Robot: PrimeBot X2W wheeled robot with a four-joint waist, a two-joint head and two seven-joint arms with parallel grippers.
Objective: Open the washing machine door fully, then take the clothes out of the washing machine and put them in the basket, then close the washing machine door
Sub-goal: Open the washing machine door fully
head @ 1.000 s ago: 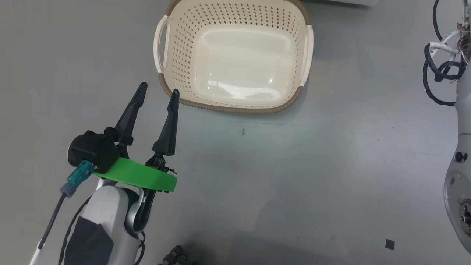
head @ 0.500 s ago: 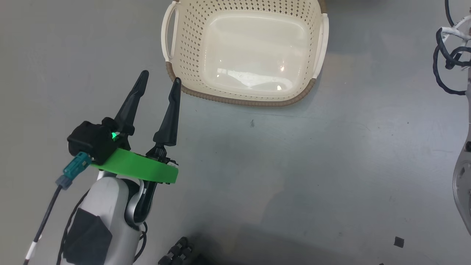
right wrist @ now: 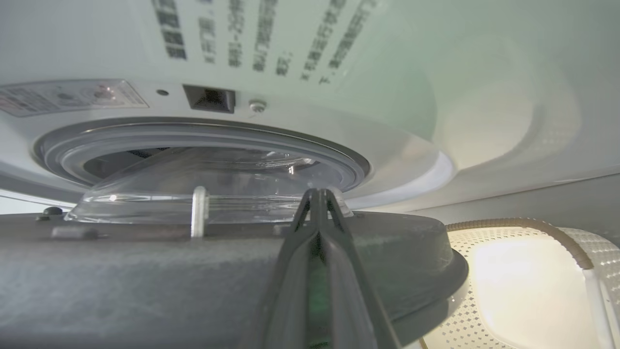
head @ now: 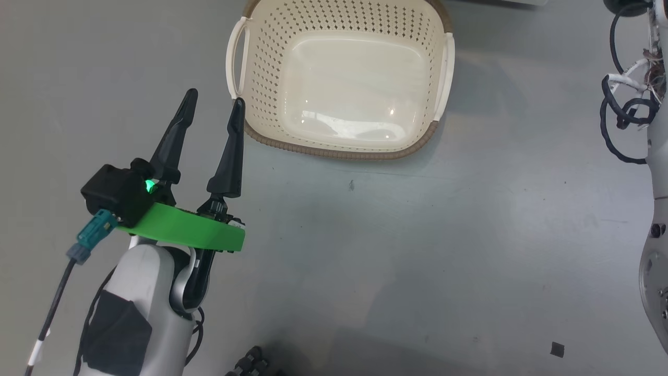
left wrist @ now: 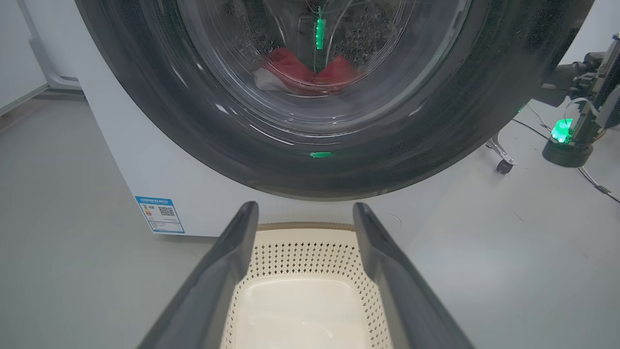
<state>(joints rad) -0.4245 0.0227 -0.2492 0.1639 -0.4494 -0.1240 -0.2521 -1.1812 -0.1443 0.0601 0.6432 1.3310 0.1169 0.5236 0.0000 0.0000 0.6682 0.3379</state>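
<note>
Left claw [head: 215, 96] has edged forward beside the basket [head: 334, 152], spread wide, empty; right claw [right wrist: 317, 193] closed, apparently against the washing machine door [right wrist: 121, 276]

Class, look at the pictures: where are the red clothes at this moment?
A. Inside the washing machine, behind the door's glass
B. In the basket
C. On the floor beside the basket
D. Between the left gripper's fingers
A: in the left wrist view the clothes show red through the glass of the washing machine door, and in the head view the basket holds nothing.
</note>
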